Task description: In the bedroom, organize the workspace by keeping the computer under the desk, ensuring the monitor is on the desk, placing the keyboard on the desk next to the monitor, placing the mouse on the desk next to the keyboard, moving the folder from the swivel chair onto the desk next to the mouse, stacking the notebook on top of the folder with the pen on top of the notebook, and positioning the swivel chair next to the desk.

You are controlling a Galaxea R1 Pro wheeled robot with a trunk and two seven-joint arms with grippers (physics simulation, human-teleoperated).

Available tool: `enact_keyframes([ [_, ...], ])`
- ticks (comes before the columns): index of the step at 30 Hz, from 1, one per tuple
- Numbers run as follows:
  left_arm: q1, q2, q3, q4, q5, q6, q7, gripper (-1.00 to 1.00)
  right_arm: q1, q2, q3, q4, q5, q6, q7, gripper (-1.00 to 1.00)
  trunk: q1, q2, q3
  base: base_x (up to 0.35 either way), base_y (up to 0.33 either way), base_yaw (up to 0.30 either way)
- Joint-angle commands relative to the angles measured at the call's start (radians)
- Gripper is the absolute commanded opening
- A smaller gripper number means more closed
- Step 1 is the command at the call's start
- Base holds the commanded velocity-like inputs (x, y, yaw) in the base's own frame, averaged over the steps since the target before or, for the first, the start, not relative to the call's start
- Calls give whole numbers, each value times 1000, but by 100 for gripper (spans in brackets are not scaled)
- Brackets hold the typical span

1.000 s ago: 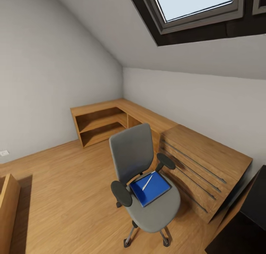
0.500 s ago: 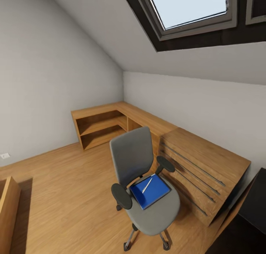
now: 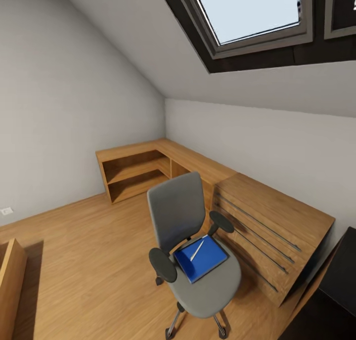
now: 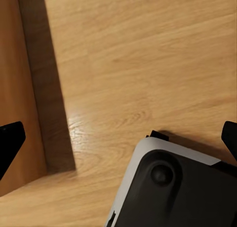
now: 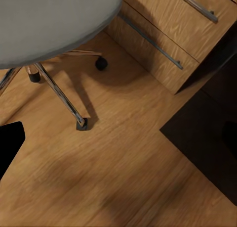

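Note:
The swivel chair (image 3: 180,216), with grey seat, grey back and black armrests, stands on the wood floor in the middle of the head view. On its seat lies the blue folder (image 3: 205,261), and the thin white pen (image 3: 197,250) lies on the folder. A black corner of the desk (image 3: 341,290) shows at the lower right. Seen from the right wrist, the chair's seat and chrome legs (image 5: 59,93) are close by. My right gripper (image 5: 118,138) and my left gripper (image 4: 118,140) hang open over the floor, holding nothing. The computer, monitor, keyboard, mouse and notebook are out of view.
Light wooden low shelving (image 3: 133,169) runs along the far walls into a wooden drawer chest (image 3: 272,226) right of the chair. Another wooden piece (image 3: 10,280) stands at the lower left. A skylight (image 3: 247,9) sits in the sloped ceiling. My own base (image 4: 173,187) is below the left gripper.
The whole head view has shifted slightly, so the camera has moved. The chair, folder and pen keep their places relative to each other.

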Motion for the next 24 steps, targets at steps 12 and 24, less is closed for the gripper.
enact_keyframes([
  [12,0,3,-8,-2,11,-5,8,100,-1,0,9,0,-13,-4,-3,100,0,-1,-1,159,41,0],
  [24,0,3,-8,-2,10,-5,8,100,-1,1,9,0,-15,-4,-3,100,0,-1,-1,18,5,0],
])
